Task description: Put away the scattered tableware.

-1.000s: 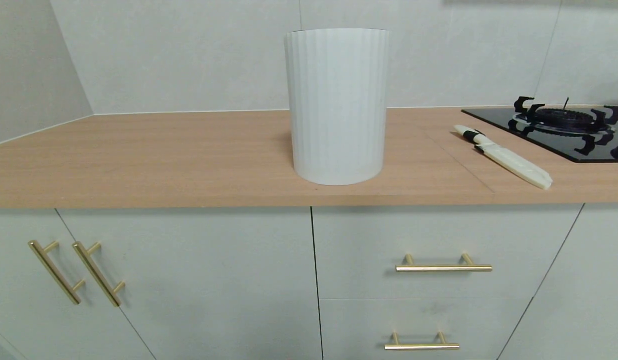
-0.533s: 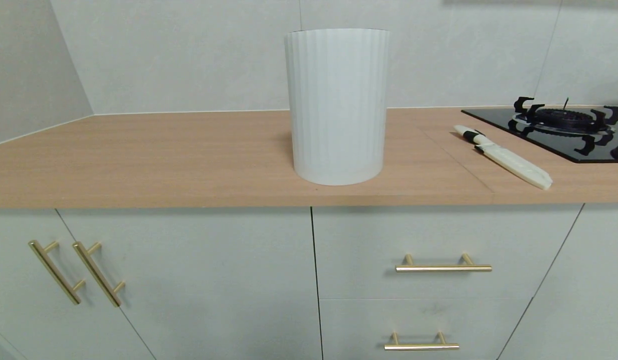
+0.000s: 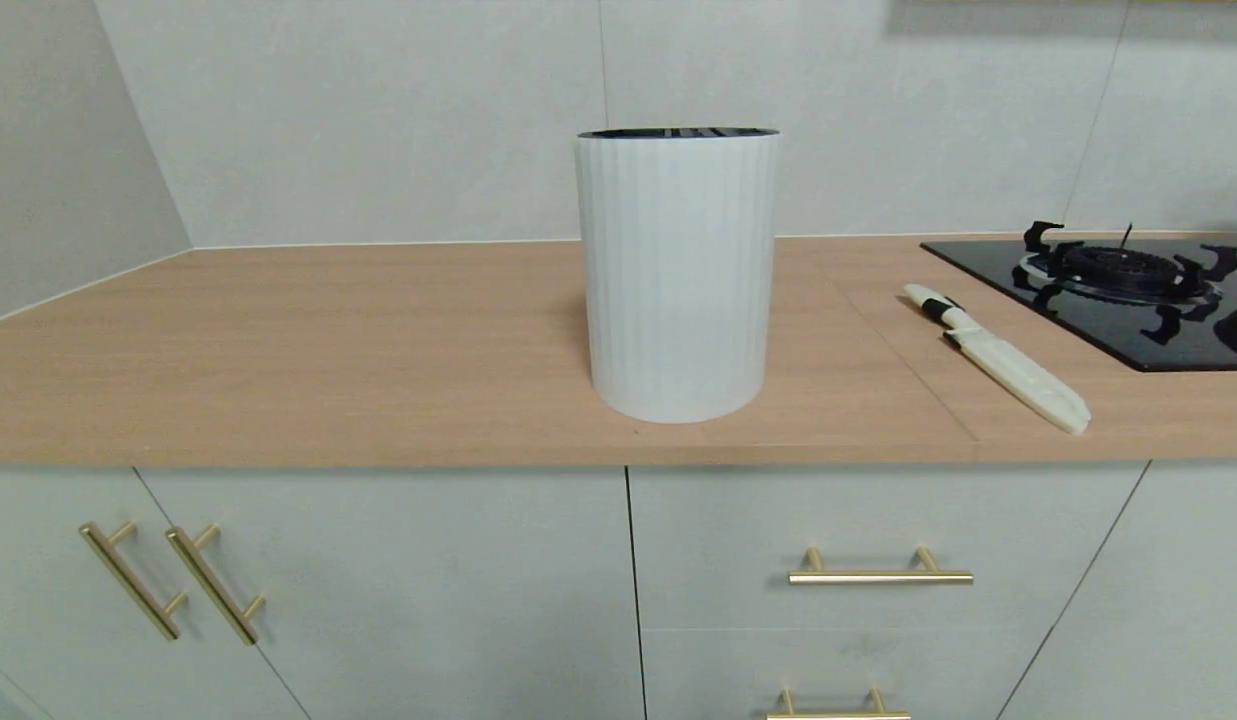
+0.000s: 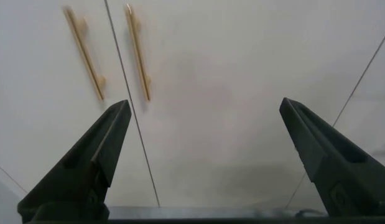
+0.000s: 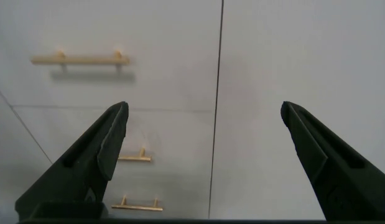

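Note:
A tall white ribbed holder point(image 3: 677, 270) with a dark slotted top stands on the wooden countertop point(image 3: 328, 340) near its front edge. To its right lies a cream knife point(image 3: 998, 356) with a black band on the handle, blade pointing toward the front edge. My left gripper point(image 4: 204, 118) is open, low in front of the white cabinet doors point(image 4: 211, 93) with nothing between its fingers. My right gripper point(image 5: 204, 118) is open too, facing the drawer fronts point(image 5: 117, 112), and holds nothing.
A black glass hob point(image 3: 1118, 290) with a burner grate sits at the counter's far right, just behind the knife. Gold bar handles point(image 3: 878, 575) are on the drawers and gold handles point(image 3: 168, 595) on the left doors. Grey tiled wall behind.
The head camera has risen or tilted, so the whole scene sits lower and the holder's dark slotted top now shows. Nothing on the counter has moved.

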{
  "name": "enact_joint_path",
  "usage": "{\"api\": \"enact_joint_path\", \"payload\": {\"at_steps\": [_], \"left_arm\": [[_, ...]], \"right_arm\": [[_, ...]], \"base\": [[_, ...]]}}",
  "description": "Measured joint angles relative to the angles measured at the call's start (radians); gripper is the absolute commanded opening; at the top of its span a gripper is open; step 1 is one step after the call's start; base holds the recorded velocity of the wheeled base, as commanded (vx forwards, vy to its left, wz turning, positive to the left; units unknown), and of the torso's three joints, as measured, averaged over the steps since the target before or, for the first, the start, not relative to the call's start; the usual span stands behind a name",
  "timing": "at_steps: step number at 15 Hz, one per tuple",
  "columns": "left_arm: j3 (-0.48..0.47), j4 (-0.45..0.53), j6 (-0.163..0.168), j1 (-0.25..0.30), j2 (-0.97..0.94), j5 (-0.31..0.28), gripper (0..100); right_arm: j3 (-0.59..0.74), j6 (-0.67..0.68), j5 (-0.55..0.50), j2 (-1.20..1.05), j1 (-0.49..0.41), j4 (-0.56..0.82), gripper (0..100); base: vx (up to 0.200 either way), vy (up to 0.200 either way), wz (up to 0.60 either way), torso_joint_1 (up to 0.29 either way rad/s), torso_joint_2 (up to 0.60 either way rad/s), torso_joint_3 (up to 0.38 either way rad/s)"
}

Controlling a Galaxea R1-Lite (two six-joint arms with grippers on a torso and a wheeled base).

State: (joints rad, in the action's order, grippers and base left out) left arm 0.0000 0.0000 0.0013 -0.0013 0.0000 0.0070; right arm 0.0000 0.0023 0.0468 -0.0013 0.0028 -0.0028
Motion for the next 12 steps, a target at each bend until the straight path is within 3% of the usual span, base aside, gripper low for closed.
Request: {"api": "enact_joint_path", "payload": {"at_steps": [12], "left_arm": [[0.0, 0.0, 0.0, 0.0, 0.0, 0.0, 100]], "right_arm": [[0.0, 0.0, 0.0, 0.0, 0.0, 0.0, 100]], "base": [[0.0, 0.0, 0.0, 0.189, -0.48, -0.293]]}}
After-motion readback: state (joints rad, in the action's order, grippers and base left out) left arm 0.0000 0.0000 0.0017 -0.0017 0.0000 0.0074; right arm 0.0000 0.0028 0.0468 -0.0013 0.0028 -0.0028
